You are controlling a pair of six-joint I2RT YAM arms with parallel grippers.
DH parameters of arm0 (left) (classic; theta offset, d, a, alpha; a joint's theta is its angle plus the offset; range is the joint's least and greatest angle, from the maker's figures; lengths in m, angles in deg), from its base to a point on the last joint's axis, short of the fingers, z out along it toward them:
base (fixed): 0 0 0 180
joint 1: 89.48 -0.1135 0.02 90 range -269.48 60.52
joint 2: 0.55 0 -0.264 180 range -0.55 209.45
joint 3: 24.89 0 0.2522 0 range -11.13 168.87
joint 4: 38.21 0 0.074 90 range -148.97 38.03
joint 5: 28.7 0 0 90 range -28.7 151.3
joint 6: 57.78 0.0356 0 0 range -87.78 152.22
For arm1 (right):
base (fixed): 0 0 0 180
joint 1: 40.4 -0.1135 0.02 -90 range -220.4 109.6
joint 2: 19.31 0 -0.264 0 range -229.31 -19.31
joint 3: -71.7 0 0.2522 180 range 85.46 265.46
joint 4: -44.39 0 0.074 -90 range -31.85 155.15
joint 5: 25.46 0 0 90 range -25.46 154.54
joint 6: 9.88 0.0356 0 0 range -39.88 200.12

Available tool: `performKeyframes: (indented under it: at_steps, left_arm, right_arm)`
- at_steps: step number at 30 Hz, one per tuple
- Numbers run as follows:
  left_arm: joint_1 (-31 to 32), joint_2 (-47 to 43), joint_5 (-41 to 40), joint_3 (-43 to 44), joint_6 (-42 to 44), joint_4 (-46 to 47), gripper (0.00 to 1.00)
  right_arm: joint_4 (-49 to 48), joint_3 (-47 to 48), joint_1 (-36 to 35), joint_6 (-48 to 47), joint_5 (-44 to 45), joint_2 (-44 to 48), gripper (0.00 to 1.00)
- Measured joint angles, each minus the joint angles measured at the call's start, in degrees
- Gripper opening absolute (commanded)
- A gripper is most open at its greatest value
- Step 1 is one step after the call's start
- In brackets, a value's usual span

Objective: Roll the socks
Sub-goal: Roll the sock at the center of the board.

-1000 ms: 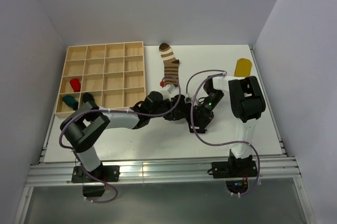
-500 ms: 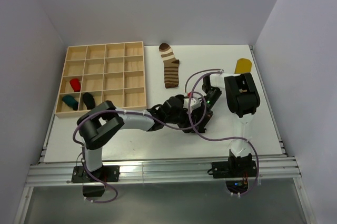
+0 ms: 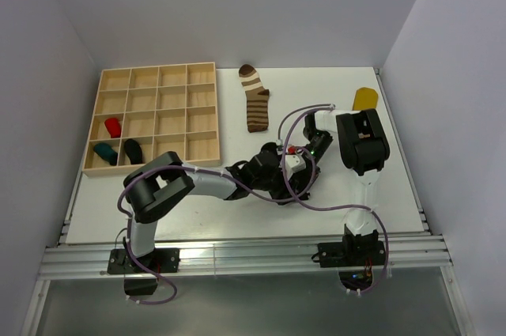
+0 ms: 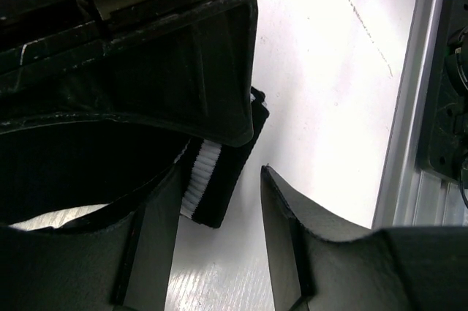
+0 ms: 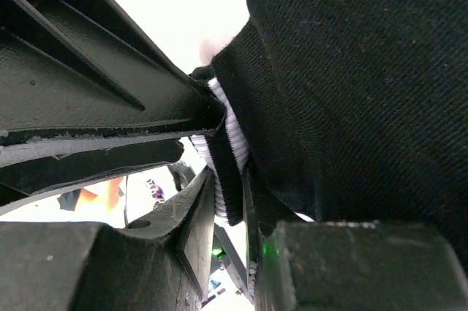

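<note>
The black sock with white cuff stripes (image 5: pixel 351 69) lies at the table's middle right, under both grippers. My right gripper (image 5: pixel 228 208) is shut on its striped cuff (image 5: pixel 232 139). My left gripper (image 4: pixel 219 175) is open just beside it, and the cuff's end (image 4: pixel 219 194) pokes between its fingers, against the left finger (image 4: pixel 157 230). From above, the left gripper (image 3: pixel 286 171) and right gripper (image 3: pixel 307 168) meet and hide most of this sock. The brown-and-cream striped sock (image 3: pixel 254 99) lies flat at the back. The yellow sock (image 3: pixel 364 99) lies at the back right.
A wooden compartment tray (image 3: pixel 158 75) stands at the back left, with a red roll (image 3: pixel 112 126), a teal roll (image 3: pixel 103 152) and a black roll (image 3: pixel 132 149) in its left cells. The table's metal front rail (image 4: pixel 424 121) is close to the left gripper.
My left arm has swung right and forward, away from the striped sock, until its gripper sits against the right gripper. The right gripper has only turned slightly.
</note>
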Motion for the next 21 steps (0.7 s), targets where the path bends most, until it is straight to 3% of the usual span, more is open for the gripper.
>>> performKeyframes:
  at_steps: [7,15,21]
  left_arm:
    - [0.00,0.02,-0.92,-2.12,-2.14,3.52,0.35]
    - [-0.20,0.81,-0.35,-3.67,-6.14,7.43,0.00]
    - [-1.77,1.11,4.26,-5.79,-10.69,11.10,0.00]
  right_arm:
    - [-0.09,0.00,0.00,2.16,-0.07,0.00,0.20]
    - [-0.92,-0.28,0.00,4.83,0.04,0.83,0.27]
    - [-6.38,-2.29,0.22,7.50,-0.72,7.61,0.42]
